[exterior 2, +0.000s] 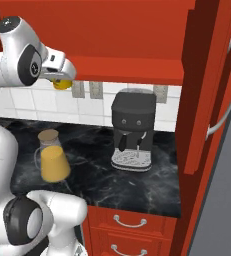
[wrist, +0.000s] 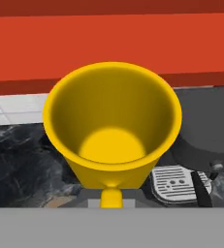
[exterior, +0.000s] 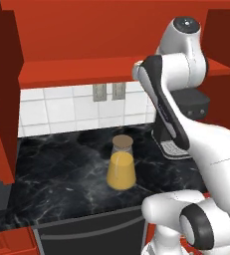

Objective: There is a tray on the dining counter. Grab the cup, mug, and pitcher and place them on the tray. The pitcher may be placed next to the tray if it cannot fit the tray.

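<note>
- Gripper (exterior 2: 62, 83) is pressed together on a yellow vessel, pinching it at the handle side; the hand view looks straight down into its open mouth, with a small yellow handle stub at the near edge between the fingers.
- Judging by that handle, the held thing is the mug (wrist: 112, 126), raised high under the red upper cabinet (exterior 2: 117, 35); in the right base view only a yellow sliver of it peeks out below the white wrist. It seems to be carried upright and well above the worktop so that it clears everything during transport.
- Black marble-veined worktop (exterior: 61, 174) runs left to right beneath a white tiled backsplash (exterior: 57, 107). It is the narrower worktop against the wall, not the dining counter, so the mug has yet to travel to the tray.
- Dark coffee machine (exterior 2: 133, 130) stands at the far right of the worktop against the tiles, with its drip grate in front. The mug hangs above and to the left of it.
- Pitcher (exterior: 121, 164), of clear glass with orange-yellow juice and a tan lid, stands upright near the front middle of the worktop, well apart from the coffee machine and untouched, waiting its turn.
- Wall sockets (exterior: 109, 91) sit on the tiles behind the pitcher.
</note>
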